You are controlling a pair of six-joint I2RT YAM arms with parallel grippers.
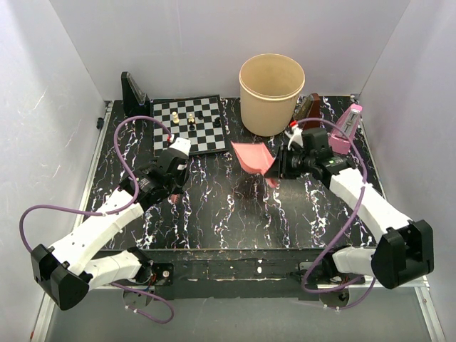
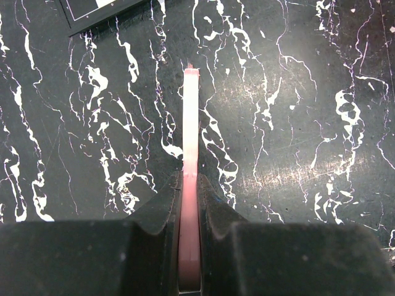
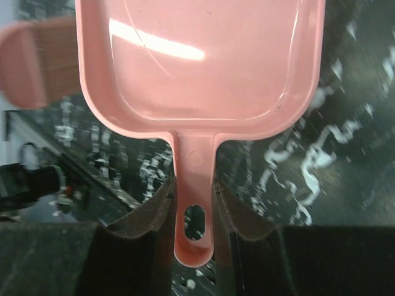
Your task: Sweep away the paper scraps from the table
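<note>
My right gripper (image 1: 283,164) (image 3: 194,185) is shut on the handle of a pink dustpan (image 1: 253,157) (image 3: 203,68). The pan hangs tilted above the middle of the table (image 1: 235,214), just in front of the bucket, and its tray is bare inside. My left gripper (image 1: 177,155) (image 2: 190,179) is shut on a brush (image 1: 181,147). Its thin pink handle (image 2: 191,117) shows edge-on over the marbled table (image 2: 296,123). In the right wrist view the brush head (image 3: 37,68) is blurred at the upper left. No paper scraps show in any view.
A beige bucket (image 1: 271,92) stands at the back centre. A chessboard (image 1: 189,125) (image 2: 92,12) with a few pieces lies back left, with a black stand (image 1: 133,92) to the left of it. A pink object (image 1: 347,128) and a brown one (image 1: 308,107) sit back right. White walls enclose the table.
</note>
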